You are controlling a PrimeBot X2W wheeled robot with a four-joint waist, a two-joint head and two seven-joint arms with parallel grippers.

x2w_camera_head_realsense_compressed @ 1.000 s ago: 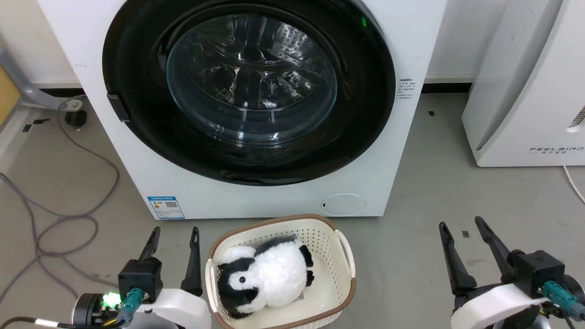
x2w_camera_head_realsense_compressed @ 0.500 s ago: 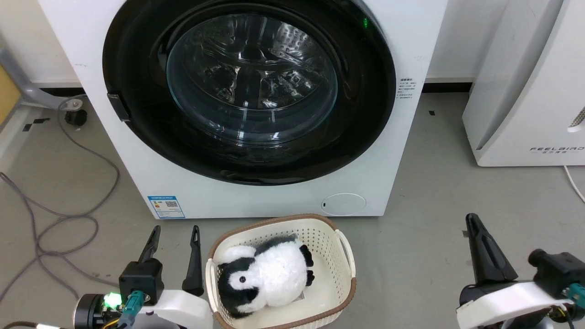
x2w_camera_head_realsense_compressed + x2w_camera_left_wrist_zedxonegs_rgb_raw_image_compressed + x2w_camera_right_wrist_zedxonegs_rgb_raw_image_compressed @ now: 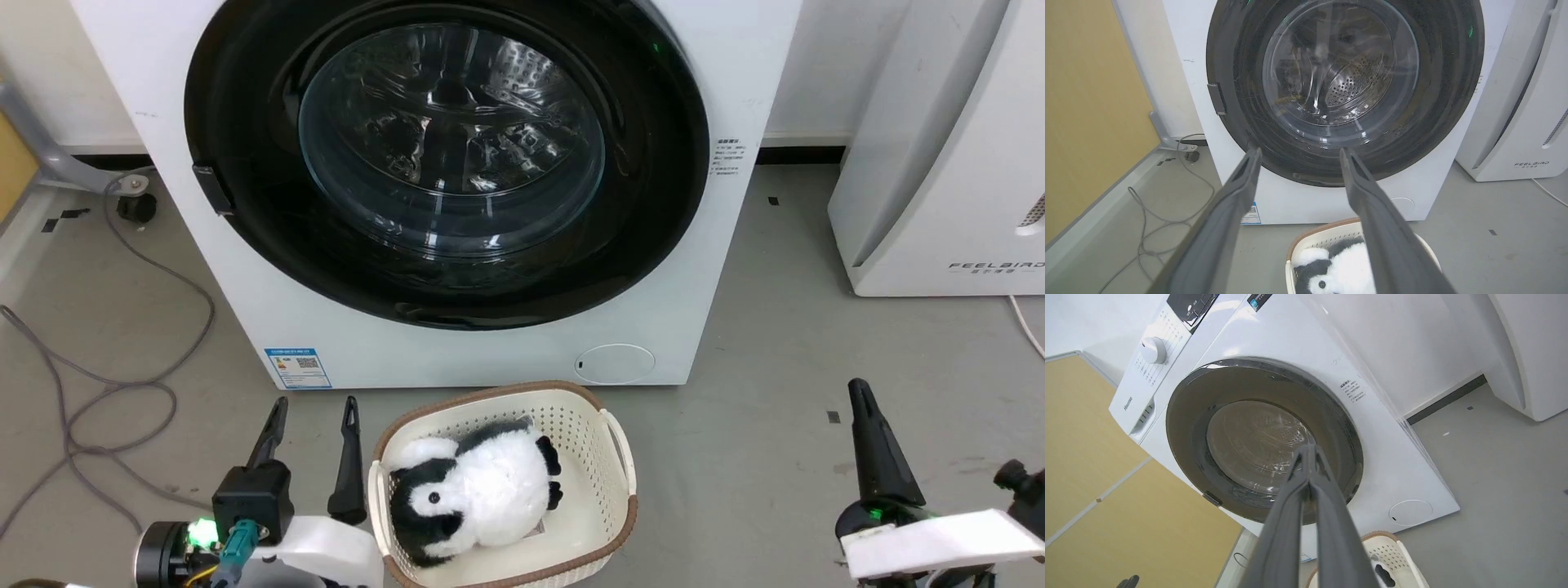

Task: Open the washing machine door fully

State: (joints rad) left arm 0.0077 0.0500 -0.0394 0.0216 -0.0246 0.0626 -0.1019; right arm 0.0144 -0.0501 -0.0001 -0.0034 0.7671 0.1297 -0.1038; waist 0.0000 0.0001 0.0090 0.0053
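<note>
**Item:** washing machine door (image 3: 445,163).
**Location:** shut flush against the front of the washing machine (image 3: 735,98), directly ahead of the robot.
**Appearance:** glossy black ring with a bulging clear glass centre and the steel drum visible behind it. A small dark tab (image 3: 214,189) sits on its left rim.
**Left tool** (image 3: 317,402): fingers spread wide and empty, low beside the basket (image 3: 622,457), apparently idle.
**Right tool** (image 3: 859,390): fingers pressed together on nothing, well short of the door. It is probably narrowed to hook or nudge the door's edge.

My L gripper (image 3: 317,404) & R gripper (image 3: 859,390) have long dark fingers (image 3: 348,465), white shells (image 3: 335,549); L adds teal plug (image 3: 233,541), green LED (image 3: 198,532).
</note>
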